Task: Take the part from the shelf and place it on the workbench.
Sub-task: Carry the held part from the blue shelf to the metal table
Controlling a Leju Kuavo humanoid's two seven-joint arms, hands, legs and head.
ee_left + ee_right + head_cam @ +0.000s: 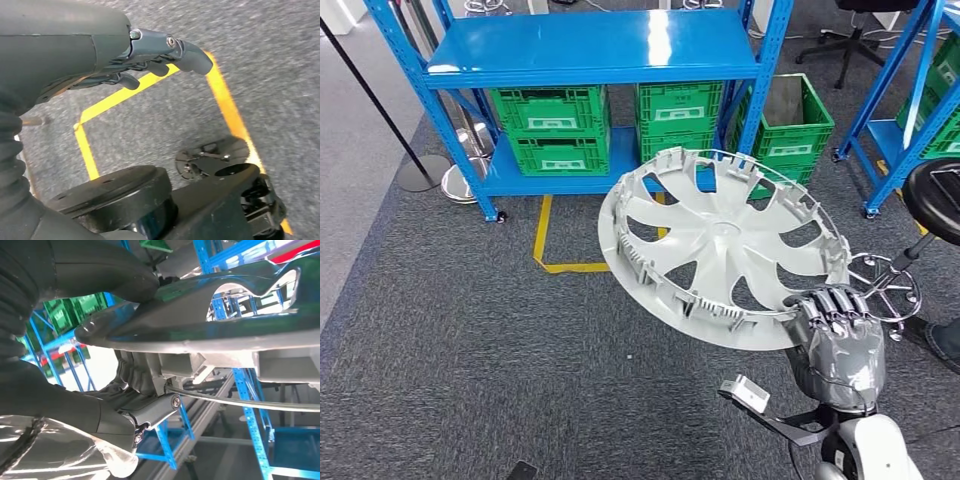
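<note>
Bright, even overhead light fills the head view, with a white glare streak on the blue shelf top (592,45) far beyond the right hand (837,335). Shadows on the carpet (471,330) are soft and faint. The hubcap (720,245), just ahead of that hand, is sharp. In the left wrist view the left hand (151,55) and the yellow floor tape (226,107) beyond it are reasonably sharp. The right wrist view is backlit: the hand's fingers (151,410) are dark against blown-out white behind.

One hubcap (720,250), several green crates (554,125)
</note>
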